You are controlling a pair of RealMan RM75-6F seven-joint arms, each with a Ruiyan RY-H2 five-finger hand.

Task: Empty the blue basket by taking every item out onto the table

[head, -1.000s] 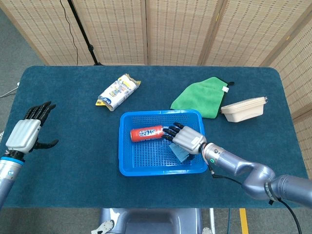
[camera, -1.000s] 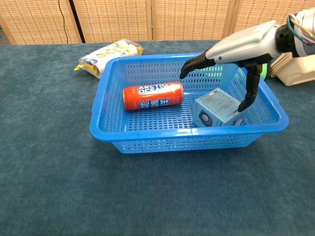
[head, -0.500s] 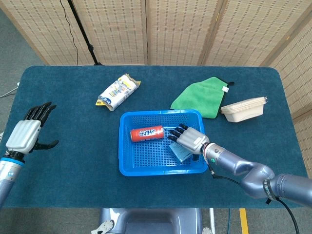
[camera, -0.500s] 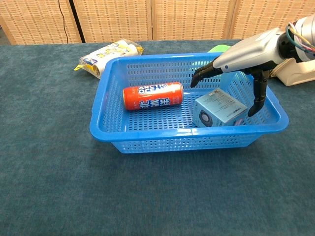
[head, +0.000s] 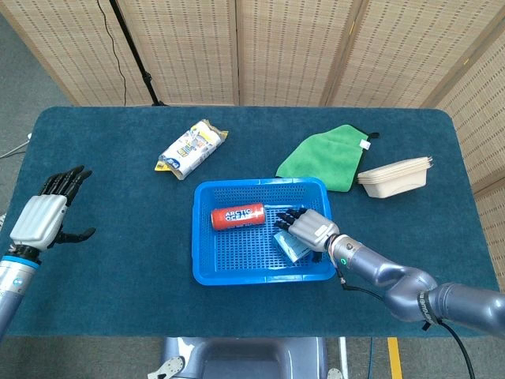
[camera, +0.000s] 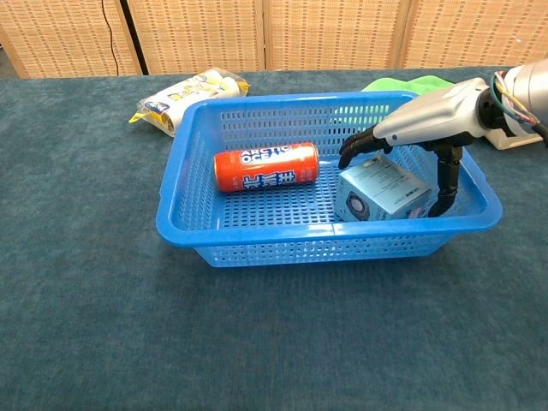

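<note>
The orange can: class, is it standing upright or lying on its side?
Lying on its side. The orange can rests lengthwise on the blue basket floor, its label reading horizontally.

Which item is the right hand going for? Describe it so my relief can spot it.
Find the blue basket mid-table. At its right end, under the right hand, sits a small light-blue box. Its only basket neighbour is an orange-red can lying on its side.

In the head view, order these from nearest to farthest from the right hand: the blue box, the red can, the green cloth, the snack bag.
1. Blue box: under the right hand.
2. Red can: in the basket, to its left.
3. Green cloth: behind the basket.
4. Snack bag: far back-left.
</note>
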